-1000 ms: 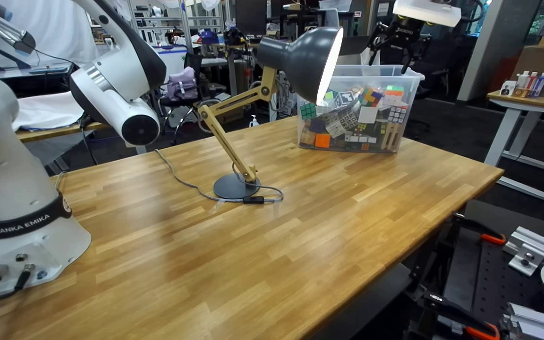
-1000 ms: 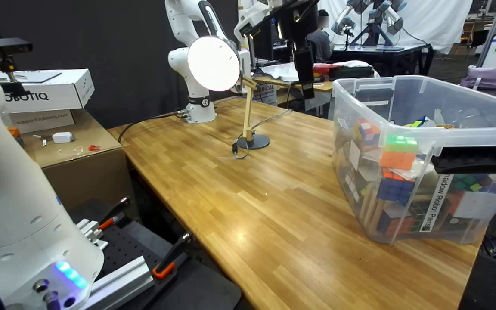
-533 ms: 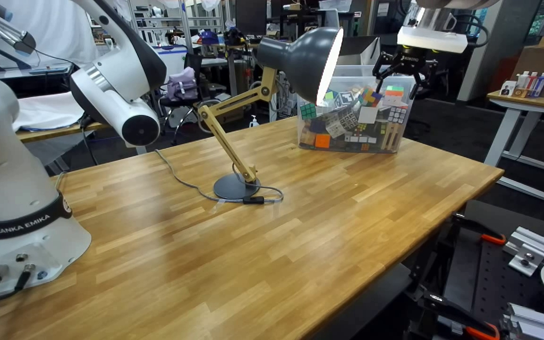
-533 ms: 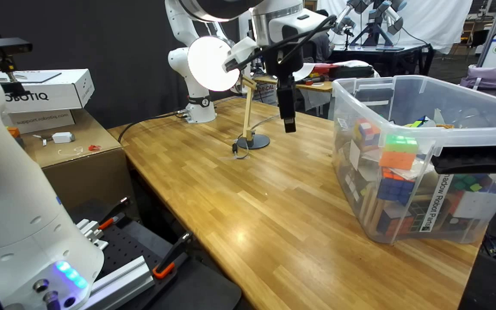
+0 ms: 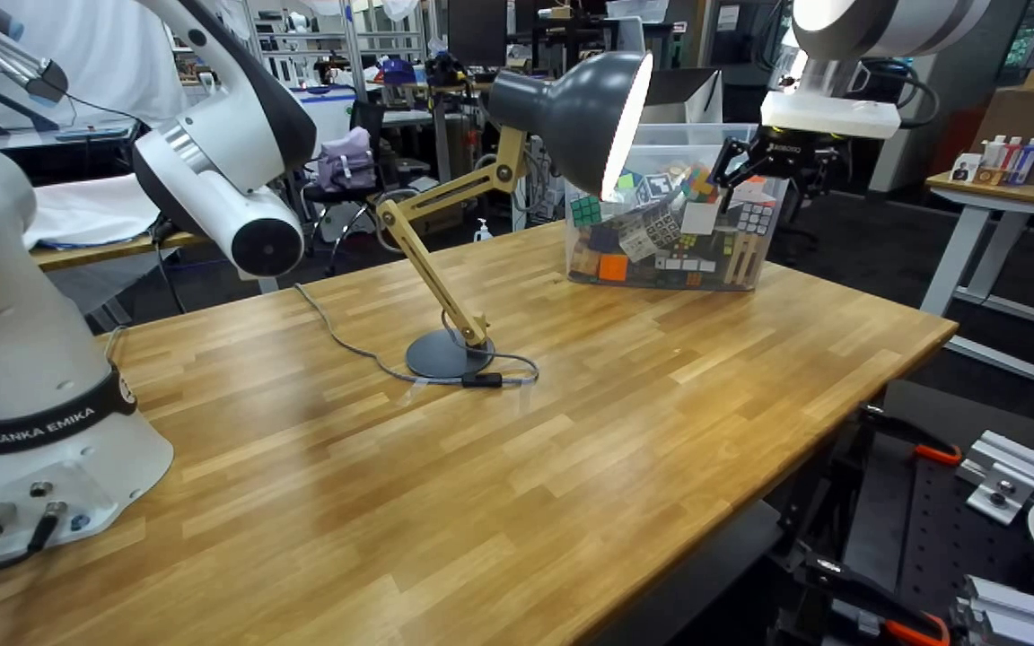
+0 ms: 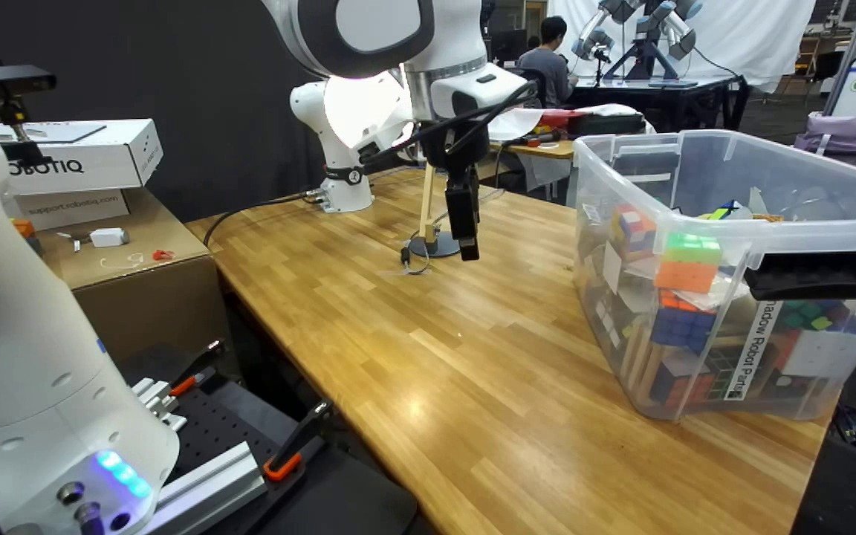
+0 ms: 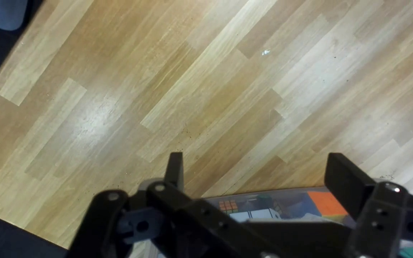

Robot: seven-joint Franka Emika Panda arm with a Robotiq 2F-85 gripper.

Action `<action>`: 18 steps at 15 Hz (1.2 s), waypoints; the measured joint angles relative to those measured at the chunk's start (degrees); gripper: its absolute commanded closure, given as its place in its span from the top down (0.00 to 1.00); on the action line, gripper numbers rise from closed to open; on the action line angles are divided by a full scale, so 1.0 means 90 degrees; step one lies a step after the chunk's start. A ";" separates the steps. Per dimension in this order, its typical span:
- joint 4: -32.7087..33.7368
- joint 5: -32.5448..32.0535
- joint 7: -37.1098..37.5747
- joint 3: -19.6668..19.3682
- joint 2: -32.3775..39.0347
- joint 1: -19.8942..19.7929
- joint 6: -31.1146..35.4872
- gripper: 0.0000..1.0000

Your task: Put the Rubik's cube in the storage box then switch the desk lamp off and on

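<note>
Above the table hangs my gripper, jaws wide apart and nothing between them; in an exterior view the gripper is beside the storage box, clear of its wall. The clear storage box is filled with puzzle cubes. Among them a small orange-faced cube shows through the wall in the wrist view; whether it is the task's Rubik's cube I cannot tell. The desk lamp is lit, on its round dark base. In an exterior view my arm partly covers the lamp's glowing head.
A grey cord with a black inline switch lies by the lamp base. A second white arm stands on the wooden table. Orange-tipped clamps and a dark plate sit beside the table edge.
My gripper has come down from above the box's rim level and moved away from the box, over the table. Its jaws stay open. Box and lit lamp have not moved.
</note>
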 measured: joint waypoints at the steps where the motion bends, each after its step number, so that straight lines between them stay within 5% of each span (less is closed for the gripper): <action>1: -0.0060 -0.0122 0.0064 0.0029 -0.0028 -0.0001 0.0018 1.00; 9: -0.0140 -0.0221 0.0130 0.0065 -0.0131 -0.0005 0.0031 1.00; 15: -0.0401 -0.1895 0.1073 0.0560 -0.0181 -0.0052 0.0130 1.00; 18: -0.0745 -0.2181 0.1245 0.0932 -0.0460 0.0043 0.0136 1.00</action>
